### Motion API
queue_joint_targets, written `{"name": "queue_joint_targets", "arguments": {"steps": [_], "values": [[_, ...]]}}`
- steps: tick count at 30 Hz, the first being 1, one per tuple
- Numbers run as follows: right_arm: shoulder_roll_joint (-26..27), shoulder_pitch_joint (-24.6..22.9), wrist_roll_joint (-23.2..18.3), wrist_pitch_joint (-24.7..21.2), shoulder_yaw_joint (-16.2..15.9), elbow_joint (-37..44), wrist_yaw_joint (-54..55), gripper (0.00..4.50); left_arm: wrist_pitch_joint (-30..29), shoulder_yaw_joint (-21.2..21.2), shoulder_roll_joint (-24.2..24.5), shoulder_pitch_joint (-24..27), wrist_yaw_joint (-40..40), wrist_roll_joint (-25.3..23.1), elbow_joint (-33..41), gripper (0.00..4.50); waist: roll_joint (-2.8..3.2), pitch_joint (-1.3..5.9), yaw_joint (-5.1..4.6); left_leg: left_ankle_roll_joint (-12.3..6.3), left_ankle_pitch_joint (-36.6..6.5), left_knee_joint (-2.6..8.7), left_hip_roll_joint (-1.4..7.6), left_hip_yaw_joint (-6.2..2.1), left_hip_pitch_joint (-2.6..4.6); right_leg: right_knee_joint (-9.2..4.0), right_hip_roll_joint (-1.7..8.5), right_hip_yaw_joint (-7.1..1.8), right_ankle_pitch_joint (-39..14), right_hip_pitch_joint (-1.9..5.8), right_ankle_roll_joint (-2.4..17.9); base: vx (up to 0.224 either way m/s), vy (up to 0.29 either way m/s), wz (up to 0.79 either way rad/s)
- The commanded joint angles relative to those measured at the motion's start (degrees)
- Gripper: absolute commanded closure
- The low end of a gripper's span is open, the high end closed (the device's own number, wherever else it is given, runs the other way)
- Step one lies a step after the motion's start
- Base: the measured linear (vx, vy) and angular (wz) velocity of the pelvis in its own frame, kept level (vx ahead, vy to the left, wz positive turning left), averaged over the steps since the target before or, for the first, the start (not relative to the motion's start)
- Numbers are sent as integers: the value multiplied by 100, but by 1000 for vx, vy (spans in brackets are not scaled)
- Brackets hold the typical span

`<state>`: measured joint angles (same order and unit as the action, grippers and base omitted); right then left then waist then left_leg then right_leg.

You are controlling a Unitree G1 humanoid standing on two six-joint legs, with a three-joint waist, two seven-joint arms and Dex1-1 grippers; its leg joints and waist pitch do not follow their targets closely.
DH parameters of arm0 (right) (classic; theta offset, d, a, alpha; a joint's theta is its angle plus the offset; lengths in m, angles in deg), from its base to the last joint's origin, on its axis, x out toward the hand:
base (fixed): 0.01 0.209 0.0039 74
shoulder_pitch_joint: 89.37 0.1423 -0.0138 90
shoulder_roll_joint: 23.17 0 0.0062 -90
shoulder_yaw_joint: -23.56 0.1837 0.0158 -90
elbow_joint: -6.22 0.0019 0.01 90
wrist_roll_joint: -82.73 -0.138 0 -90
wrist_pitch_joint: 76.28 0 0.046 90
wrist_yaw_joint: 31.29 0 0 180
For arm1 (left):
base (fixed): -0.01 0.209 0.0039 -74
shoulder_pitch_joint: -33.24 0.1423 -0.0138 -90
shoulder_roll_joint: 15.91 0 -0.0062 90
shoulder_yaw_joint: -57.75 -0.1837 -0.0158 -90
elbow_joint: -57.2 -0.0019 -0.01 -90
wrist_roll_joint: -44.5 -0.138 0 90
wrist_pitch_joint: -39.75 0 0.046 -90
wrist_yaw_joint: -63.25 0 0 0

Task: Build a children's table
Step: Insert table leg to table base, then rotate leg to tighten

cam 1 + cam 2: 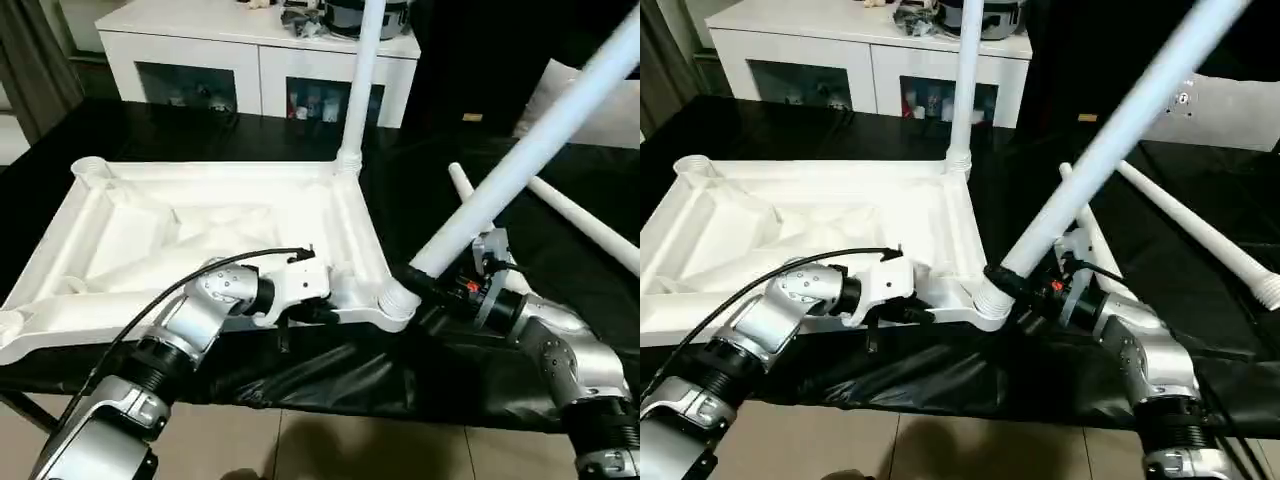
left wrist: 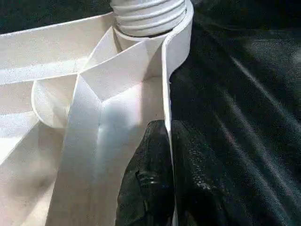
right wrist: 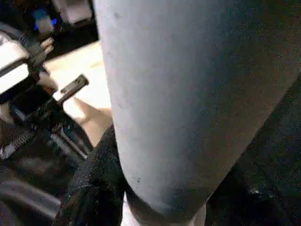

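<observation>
At the near corner socket, the right gripper clamps a tilted leg; left gripper pinches the tabletop rim.

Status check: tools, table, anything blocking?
Left tool pinched on tabletop rim. Right tool grips tilted leg at near corner socket. Two loose legs beyond.

Smooth white plastic tabletop and legs on glossy, crinkled black sheeting; brushed silver metal forearms.
</observation>
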<state>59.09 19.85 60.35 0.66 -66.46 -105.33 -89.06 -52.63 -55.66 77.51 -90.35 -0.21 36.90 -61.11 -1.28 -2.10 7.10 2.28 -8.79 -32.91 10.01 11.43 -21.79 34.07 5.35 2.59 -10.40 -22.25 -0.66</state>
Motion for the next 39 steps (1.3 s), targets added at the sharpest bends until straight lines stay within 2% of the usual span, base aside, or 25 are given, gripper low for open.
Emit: {"name": "queue_joint_targets", "arguments": {"steps": [1, 2, 3, 4, 6, 8, 10, 13, 17, 23, 31, 34, 35, 36, 38, 39], "values": [[-251, -238, 608, -28, -300, -254, -37, 262, 48, -153, 65, 46, -77, -167, -114, 450, 35, 289, -22, 143, -2340, 459, 350, -186, 191, -450, 340, -189, -1716, 102, 1065, 0, 0, 0], [-298, -232, 731, 35, -439, -253, -82, 262, 68, -172, 90, 42, -104, -179, -119, 450, 39, 292, -19, 132, -2311, 460, 350, -183, 190, -440, 340, -189, -1605, 112, 1100, 0, 0, 0], [-309, -217, 797, 61, -504, -267, -98, 262, 74, -180, 103, 41, -118, -180, -113, 450, 12, 289, -27, 111, -2289, 458, 347, -178, 181, -432, 335, -188, -1547, 121, 1126, 0, 0, 0], [-309, -217, 797, 61, -504, -267, -98, 262, 74, -180, 103, 41, -118, -180, -113, 450, 16, 289, -24, 105, -2282, 460, 346, -181, 177, -428, 342, -187, -1557, 126, 1131, 0, 0, 0], [-270, -87, 850, -17, -650, -363, -164, 262, 129, -212, 152, 1, -173, -206, -143, 450, 11, 246, -53, 117, -2490, 473, 334, -186, 186, -479, 354, -188, -2029, 109, 1057, 0, 0, 0], [-261, -1, 869, -55, -775, -430, -252, 262, 172, -237, 189, -25, -217, -220, -163, 450, 2, 246, -74, 167, -2684, 474, 340, -214, 213, -509, 377, -188, -2420, 95, 972, 0, 0, 0], [-288, 74, 982, -37, -984, -500, -396, 262, 226, -262, 227, -96, -270, -235, -233, 450, 1, 238, -98, 203, -2774, 484, 343, -226, 210, -521, 371, -190, -2537, 81, 930, 0, 0, 0], [-304, 100, 1039, -36, -1104, -511, -480, 262, 259, -270, 246, -146, -295, -243, -287, 450, 14, 250, -97, 227, -2782, 490, 348, -224, 224, -522, 369, -204, -2418, 74, 929, 0, 0, 0], [-253, 200, 1069, -189, -1286, -526, -679, 262, 343, -250, 270, -340, -354, -244, -514, 450, -7, 275, -93, 231, -2719, 497, 347, -213, 225, -483, 346, -200, -2002, 95, 1033, 0, 0, 0], [-225, 246, 1105, -184, -1388, -607, -780, 262, 402, -253, 289, -428, -367, -219, -657, 450, -1, 269, -84, 230, -2753, 502, 353, -213, 228, -480, 355, -198, -2026, 98, 1078, 0, 0, 0], [-64, -4, 917, -524, -1087, -158, -216, 262, -254, -3, 172, -220, -111, -8, -388, 450, 4, 255, -79, 291, -2904, 527, 359, -225, 238, -499, 359, -210, -2146, 83, 1044, 0, 0, 0], [248, -77, 1094, -828, -737, 7, 1053, 262, -1242, 214, -6, 113, 395, 76, 220, 450, 26, 216, -113, 387, -3212, 541, 357, -245, 271, -548, 360, -209, -2603, 23, 946, 0, 0, 0], [334, -74, 1133, -897, -683, 52, 1297, 262, -1449, 270, -97, 198, 568, 96, 363, 450, 25, 170, -146, 446, -3504, 545, 344, -264, 306, -598, 354, -191, -3102, -23, 823, 0, 0, 0], [422, -66, 1160, -967, -638, 95, 1509, 262, -1661, 331, -208, 275, 752, 122, 489, 450, 20, 181, -155, 456, -3599, 531, 330, -286, 319, -618, 368, -174, -3340, -26, 736, 0, 0, 0], [652, 40, 1194, -1128, -522, 58, 1976, 262, -1992, 416, -462, 356, 1126, 115, 649, 450, 17, 167, -264, 473, -3876, 517, 300, -353, 353, -730, 365, -92, -4045, -52, 393, 0, 0, 0], [876, 174, 1237, -1273, -399, -44, 2445, 262, -2280, 460, -692, 380, 1432, 74, 759, 450, 18, 175, -319, 482, -3879, 541, 307, -376, 324, -723, 367, -74, -3985, -16, 371, 0, 0, 0]]}}
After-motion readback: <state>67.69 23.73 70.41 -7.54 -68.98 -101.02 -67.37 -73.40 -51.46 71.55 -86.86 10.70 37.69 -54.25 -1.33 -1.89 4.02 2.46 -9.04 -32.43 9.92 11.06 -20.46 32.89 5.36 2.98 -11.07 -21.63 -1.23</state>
